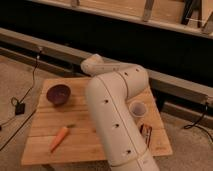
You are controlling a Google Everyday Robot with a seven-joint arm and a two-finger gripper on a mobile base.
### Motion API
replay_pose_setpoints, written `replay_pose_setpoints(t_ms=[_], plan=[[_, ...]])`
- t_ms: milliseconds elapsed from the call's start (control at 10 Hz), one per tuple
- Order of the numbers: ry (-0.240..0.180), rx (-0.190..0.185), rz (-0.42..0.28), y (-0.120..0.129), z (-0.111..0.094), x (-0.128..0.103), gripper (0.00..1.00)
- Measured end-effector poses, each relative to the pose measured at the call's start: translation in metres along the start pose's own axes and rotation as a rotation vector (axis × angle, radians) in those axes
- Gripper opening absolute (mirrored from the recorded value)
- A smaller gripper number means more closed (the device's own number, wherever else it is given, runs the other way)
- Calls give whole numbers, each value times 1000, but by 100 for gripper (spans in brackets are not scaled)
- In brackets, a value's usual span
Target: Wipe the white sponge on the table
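From the camera view we count one purple bowl [58, 94], one carrot [59, 138] and one white cup [136, 108] on the tabletop [45, 130]. The arm [112, 115] blocks the hand and sponge, can't tell.

One table [45, 142], and on it one of each: one dark bowl [58, 94], one carrot [59, 138], one white cup [136, 108], and one small dark item [146, 134] at the right edge that I cannot identify. One robot arm [115, 120] reaches across the middle. Its one gripper is hidden from where I stand, somewhere behind the arm. On the floor are two cables, one on the left [25, 95] and one on the right [197, 122].
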Motion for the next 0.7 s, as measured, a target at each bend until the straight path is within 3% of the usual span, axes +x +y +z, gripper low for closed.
replay_pose_setpoints(t_ms=[200,400,700], plan=[[-25,-15,-50,27,-11,-13,0],[-52,-55,-121,64,-21,-19,0],[-57,-126,-235,114,-27,3,0]])
